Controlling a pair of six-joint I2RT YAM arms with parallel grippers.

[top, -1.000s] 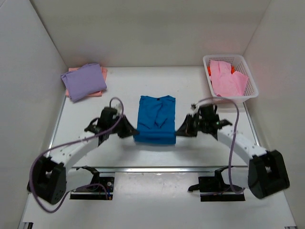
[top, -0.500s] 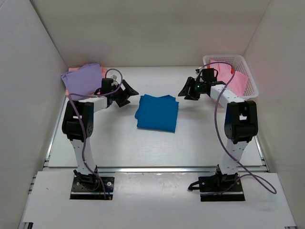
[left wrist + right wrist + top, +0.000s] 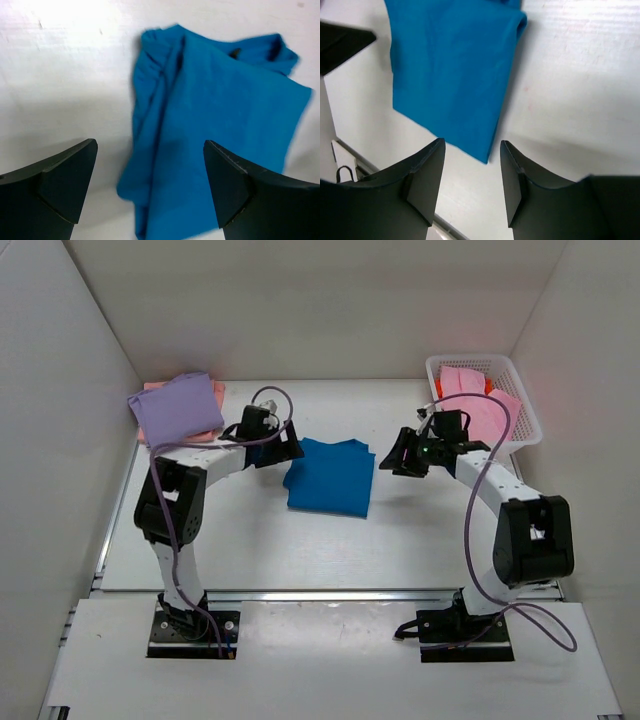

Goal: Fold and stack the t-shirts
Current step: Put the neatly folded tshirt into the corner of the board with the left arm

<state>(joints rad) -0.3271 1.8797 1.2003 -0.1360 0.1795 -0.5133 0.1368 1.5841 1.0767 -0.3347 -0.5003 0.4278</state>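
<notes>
A bright blue t-shirt (image 3: 332, 478) lies folded into a rectangle mid-table. My left gripper (image 3: 288, 452) hovers open at its far-left corner; in the left wrist view the blue t-shirt (image 3: 215, 125) lies below the wide-apart fingers (image 3: 60, 180) of that gripper (image 3: 150, 150), untouched. My right gripper (image 3: 392, 462) hangs open just off the shirt's right edge. In the right wrist view this gripper (image 3: 472, 145) has nothing between its fingers, and the blue shirt (image 3: 450, 75) lies beyond them. A lavender t-shirt (image 3: 178, 410) sits folded on a salmon one (image 3: 214, 390) at the back left.
A white mesh basket (image 3: 530, 428) at the back right holds a light pink shirt (image 3: 480, 408) with some orange cloth (image 3: 489, 387) showing under it. White walls close in the table on three sides. A metal rail (image 3: 330, 594) runs along the near edge.
Both grippers were shut at the blue shirt's near edge; they have opened and swung to its far end. The shirt now lies shorter, its near part folded over.
</notes>
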